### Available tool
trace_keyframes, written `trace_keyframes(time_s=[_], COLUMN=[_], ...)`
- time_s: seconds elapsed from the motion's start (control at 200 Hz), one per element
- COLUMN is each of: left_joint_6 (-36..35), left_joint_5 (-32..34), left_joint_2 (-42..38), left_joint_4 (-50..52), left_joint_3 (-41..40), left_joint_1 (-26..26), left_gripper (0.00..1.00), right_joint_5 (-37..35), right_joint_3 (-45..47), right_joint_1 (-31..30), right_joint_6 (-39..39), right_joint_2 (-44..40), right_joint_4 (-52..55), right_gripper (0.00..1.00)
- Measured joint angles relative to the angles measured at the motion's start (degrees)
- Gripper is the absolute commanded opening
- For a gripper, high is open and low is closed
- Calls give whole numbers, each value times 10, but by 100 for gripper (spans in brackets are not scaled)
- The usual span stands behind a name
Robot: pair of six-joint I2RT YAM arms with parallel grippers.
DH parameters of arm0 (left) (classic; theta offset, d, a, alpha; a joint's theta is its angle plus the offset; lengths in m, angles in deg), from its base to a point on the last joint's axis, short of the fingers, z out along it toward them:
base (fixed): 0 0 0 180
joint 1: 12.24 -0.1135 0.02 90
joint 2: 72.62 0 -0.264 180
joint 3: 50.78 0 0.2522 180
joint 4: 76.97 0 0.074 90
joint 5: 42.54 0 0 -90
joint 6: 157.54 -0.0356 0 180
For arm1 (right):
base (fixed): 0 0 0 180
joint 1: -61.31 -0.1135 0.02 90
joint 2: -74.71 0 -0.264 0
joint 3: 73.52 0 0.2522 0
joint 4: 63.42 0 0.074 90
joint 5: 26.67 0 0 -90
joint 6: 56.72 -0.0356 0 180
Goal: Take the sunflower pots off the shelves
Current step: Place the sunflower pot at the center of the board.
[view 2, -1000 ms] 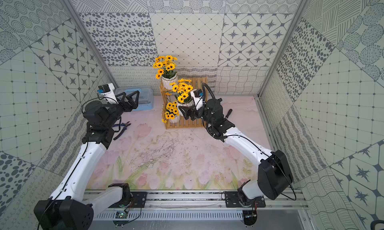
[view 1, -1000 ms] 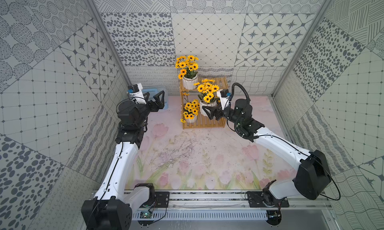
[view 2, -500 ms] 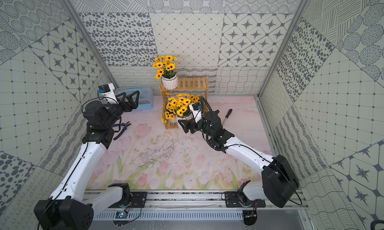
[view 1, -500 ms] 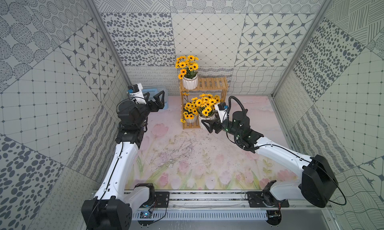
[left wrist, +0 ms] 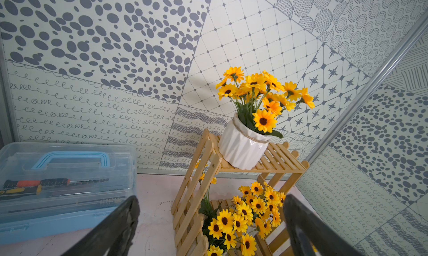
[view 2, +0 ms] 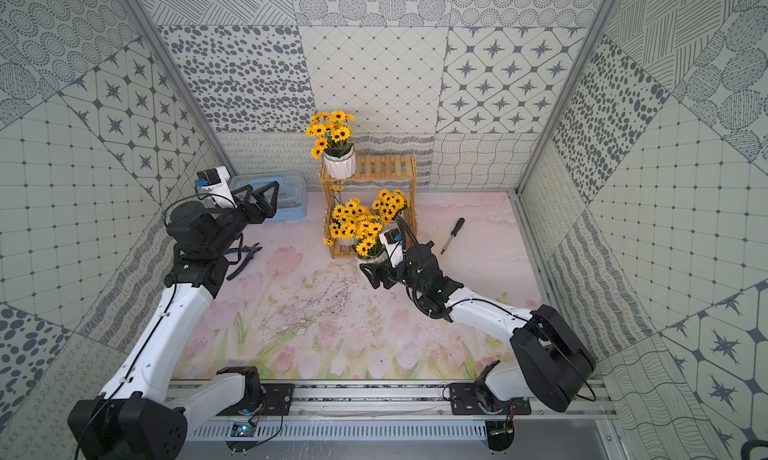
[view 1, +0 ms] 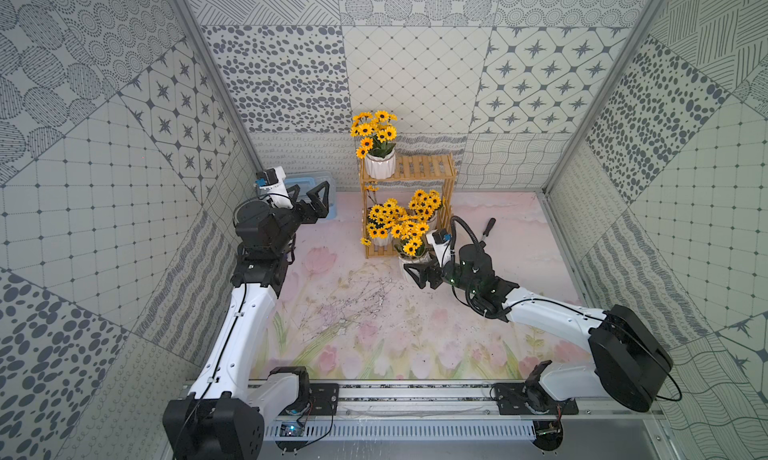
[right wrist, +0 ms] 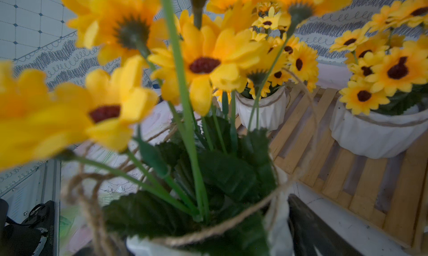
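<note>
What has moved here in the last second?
The right gripper, gripping one sunflower pot, carried it down toward the table in front of the shelves. The left gripper stayed open and raised; the other three pots stayed put.

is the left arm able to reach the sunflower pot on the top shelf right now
Probably yes: the left gripper is open and faces the top-shelf sunflower pot, with nothing between them.

You see one sunflower pot (view 1: 405,263) upright just before the wooden shelves (view 1: 424,169). The top pot (view 1: 379,169) stands at the left end; two lower pots (view 1: 380,241) stand side by side.
</note>
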Motion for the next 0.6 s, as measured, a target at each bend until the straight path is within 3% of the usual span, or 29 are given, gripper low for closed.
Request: trace_keyframes(time_s=[0.6], left_joint_6=[0], left_joint_5=[-4], left_joint_2=[-2], left_joint_4=[14], left_joint_3=[4], left_joint_1=[0], left_gripper=[97], right_joint_5=[-24], right_joint_3=[54], right_joint_1=[-39], right_joint_6=[21], right_joint_2=[84], right_joint_4=[-132], right_gripper=[0])
